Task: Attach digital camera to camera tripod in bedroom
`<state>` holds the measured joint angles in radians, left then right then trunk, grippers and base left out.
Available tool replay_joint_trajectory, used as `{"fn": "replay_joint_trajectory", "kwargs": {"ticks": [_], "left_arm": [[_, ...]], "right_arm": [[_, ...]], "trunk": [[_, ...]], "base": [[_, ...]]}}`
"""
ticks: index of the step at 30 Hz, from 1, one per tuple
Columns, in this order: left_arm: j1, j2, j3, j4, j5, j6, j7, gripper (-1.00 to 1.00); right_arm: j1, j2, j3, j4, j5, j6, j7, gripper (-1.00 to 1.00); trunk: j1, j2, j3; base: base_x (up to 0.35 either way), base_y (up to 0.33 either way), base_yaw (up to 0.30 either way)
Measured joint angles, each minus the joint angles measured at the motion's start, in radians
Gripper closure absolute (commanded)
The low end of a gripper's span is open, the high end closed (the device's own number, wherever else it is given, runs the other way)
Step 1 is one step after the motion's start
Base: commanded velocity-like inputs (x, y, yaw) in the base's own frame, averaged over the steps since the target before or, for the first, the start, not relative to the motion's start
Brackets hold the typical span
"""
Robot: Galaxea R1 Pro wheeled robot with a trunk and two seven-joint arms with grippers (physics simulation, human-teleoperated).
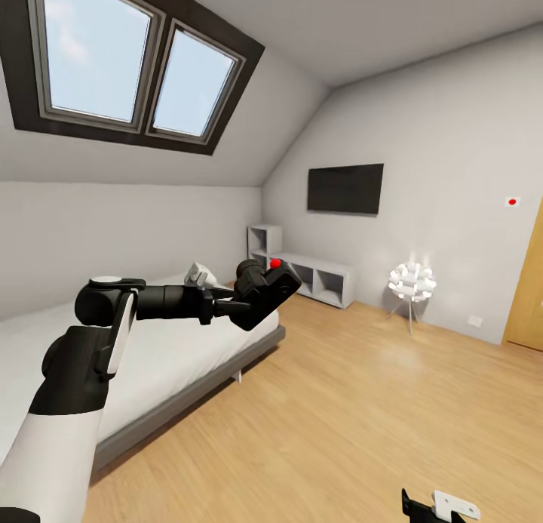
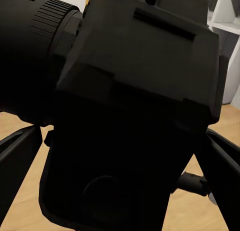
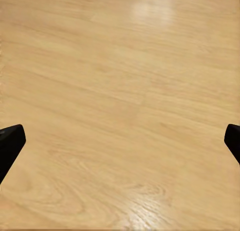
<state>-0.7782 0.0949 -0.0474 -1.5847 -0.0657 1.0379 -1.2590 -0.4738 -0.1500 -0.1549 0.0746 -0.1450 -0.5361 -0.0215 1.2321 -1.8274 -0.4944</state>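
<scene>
My left tool [image 1: 230, 303] is clamped on the digital camera [image 1: 264, 287], held raised in front of the far right corner of the bed [image 1: 162, 372] with its red button [image 1: 275, 263] uppermost. From the left wrist, the camera body [image 2: 130, 116] sits between my fingers [image 2: 17, 156]. My right tool [image 3: 120, 141] is spread wide, holding nothing, above the wood floor [image 3: 120, 81]. Beyond: skylights [image 1: 128, 63], wall screen [image 1: 345, 189], low shelf unit [image 1: 317, 275], white flower-shaped lamp [image 1: 412, 281].
</scene>
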Motion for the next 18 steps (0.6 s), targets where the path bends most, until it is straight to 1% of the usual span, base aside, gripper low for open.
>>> {"fn": "replay_joint_trajectory", "kwargs": {"ticks": [1,2,3,6,7,10,11,13,14,16,18], "left_arm": [[0.0,0.0,0.0,0.001,0.0,0.0,0.001,1.0],[0.0,0.0,0.001,0.004,-0.007,-0.004,0.041,1.0],[-0.001,0.0,0.001,0.004,-0.001,0.0,0.053,1.0],[-0.006,-0.001,0.002,0.005,-0.001,0.0,0.094,1.0],[-0.011,-0.001,0.003,0.005,-0.002,-0.001,0.121,1.0],[-0.016,-0.008,0.003,0.003,0.001,0.002,0.154,1.0],[-0.018,-0.015,0.003,0.001,0.002,0.003,0.169,1.0],[-0.019,-0.026,0.003,0.0,0.002,0.003,0.18,1.0],[-0.021,-0.046,0.003,-0.003,0.006,0.003,0.191,1.0],[-0.021,-0.055,0.002,-0.013,0.003,0.003,0.195,1.0],[-0.021,-0.055,0.002,-0.022,0.002,0.003,0.196,1.0]], "right_arm": [[0.0,0.001,0.0,0.0,0.0,0.005,0.0,-1.0],[0.0,0.02,0.004,0.0,0.008,0.086,0.0,-1.0],[0.0,0.024,0.004,0.0,0.009,0.103,0.0,-1.0],[0.0,0.031,0.008,0.0,0.023,0.14,0.0,-1.0],[0.0,0.034,0.009,-0.001,0.037,0.155,0.0,-1.0],[0.0,0.037,0.009,0.0,0.056,0.168,-0.001,-1.0],[0.0,0.038,0.009,-0.001,0.063,0.173,-0.001,-1.0],[0.0,0.039,0.01,0.0,0.068,0.176,-0.001,-1.0],[0.0,0.04,0.01,-0.001,0.072,0.179,-0.001,-1.0],[0.0,0.041,0.011,0.0,0.074,0.181,-0.001,-1.0],[0.0,0.041,0.011,-0.001,0.074,0.181,-0.001,-1.0]], "trunk": [[-0.004,0.007,0.003],[-0.008,0.014,0.006],[-0.012,0.021,0.009],[-0.023,0.042,0.019],[-0.027,0.049,0.022],[-0.038,0.07,0.031],[-0.042,0.077,0.034],[-0.05,0.091,0.041],[-0.054,0.098,0.044],[-0.061,0.112,0.05],[-0.069,0.126,0.056]], "base": [[0.0,0.0,0.0],[0.0,0.0,0.0],[0.0,0.0,0.0],[0.0,0.0,0.0],[0.0,0.0,0.0],[0.0,0.0,0.0],[0.0,0.0,0.0],[0.0,0.0,0.0],[0.0,0.0,0.0],[0.0,0.0,0.0],[0.0,0.0,0.0]]}}
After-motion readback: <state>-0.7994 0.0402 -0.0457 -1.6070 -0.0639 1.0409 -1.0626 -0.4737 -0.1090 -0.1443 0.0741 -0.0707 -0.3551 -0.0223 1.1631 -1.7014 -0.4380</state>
